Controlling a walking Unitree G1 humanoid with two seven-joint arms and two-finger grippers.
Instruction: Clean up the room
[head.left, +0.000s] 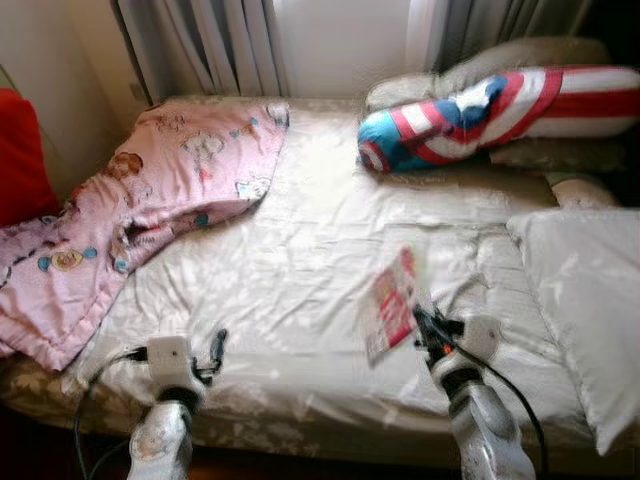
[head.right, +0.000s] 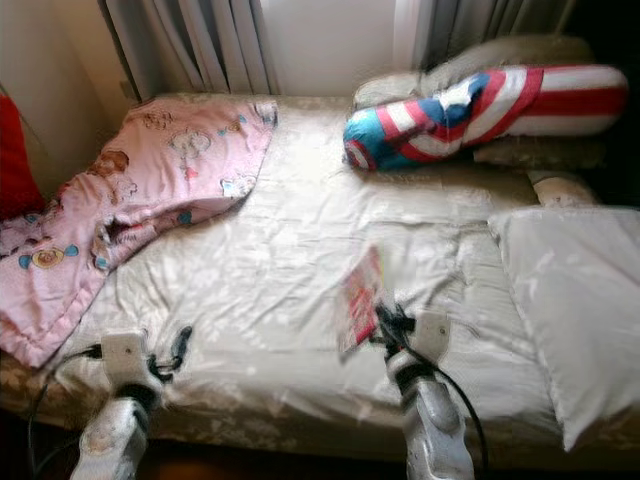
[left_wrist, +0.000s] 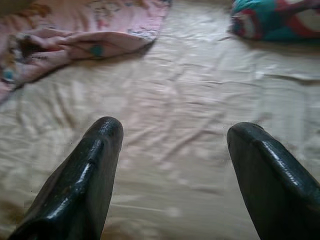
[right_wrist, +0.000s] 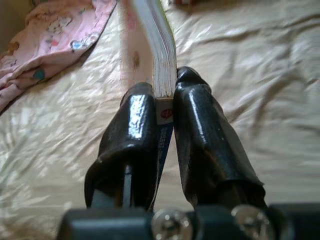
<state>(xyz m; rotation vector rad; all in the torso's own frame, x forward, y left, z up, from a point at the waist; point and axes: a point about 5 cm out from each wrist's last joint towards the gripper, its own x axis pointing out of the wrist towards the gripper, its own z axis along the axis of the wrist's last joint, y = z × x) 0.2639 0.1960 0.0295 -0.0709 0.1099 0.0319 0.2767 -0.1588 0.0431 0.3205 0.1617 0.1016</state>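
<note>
The right gripper (right_wrist: 162, 107) pinches a book (head.left: 392, 303) by its edge, lifted above the bed (head.left: 300, 260) (pages blurred). The left gripper (left_wrist: 172, 150) hovers spread and empty. Next, I'd guess, carrying it off somewhere proper.

A bed (head.left: 300, 260) with a crumpled cream sheet takes up most of the room in view. Behind its far edge hang grey curtains (head.left: 200, 45), parted around a bright window (head.left: 340, 45) that washes the sheet with daylight. A plain pale wall (head.left: 60, 60) stands at the left. Dark floor (head.left: 60, 450) shows under the bed's near edge.
</note>
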